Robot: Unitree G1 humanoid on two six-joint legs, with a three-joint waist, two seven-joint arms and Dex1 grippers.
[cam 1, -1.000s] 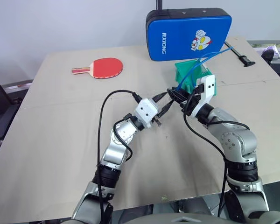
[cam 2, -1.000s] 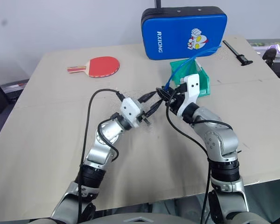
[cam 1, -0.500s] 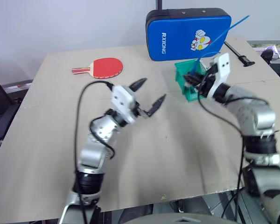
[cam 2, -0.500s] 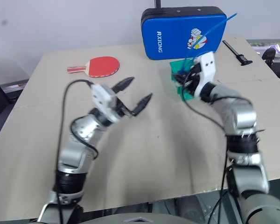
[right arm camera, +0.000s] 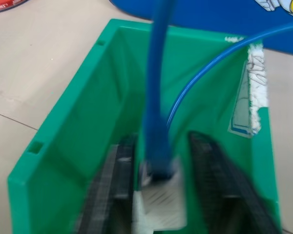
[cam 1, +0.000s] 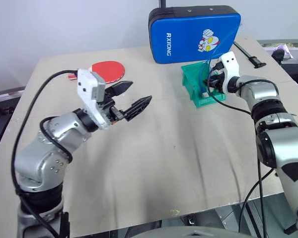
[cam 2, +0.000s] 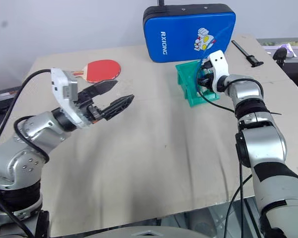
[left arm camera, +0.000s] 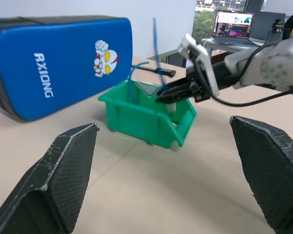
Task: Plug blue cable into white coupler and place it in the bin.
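Now the left gripper (cam 1: 130, 98) is up off the table (cam 1: 179, 163) and pulled toward the robot's left, jaws spread wide with nothing between them; a second ago it sat closed-in next to the right gripper at mid-table. The right gripper (right arm camera: 158, 187) has gone forward, away from the left, and now reaches into the bin (cam 1: 191, 87). A second ago it held the cable assembly in front of the bin. Its fingers are parted on either side of the white coupler (right arm camera: 158, 202), gaps visible both sides, so it's not clamped. The blue cable (right arm camera: 156, 92) is plugged into the coupler and rises up out of the bin; coupler is low inside the bin. Behind the bin, blue padded case (cam 1: 196, 33) stands upright. Red paddle (cam 1: 109, 69) lies far left.
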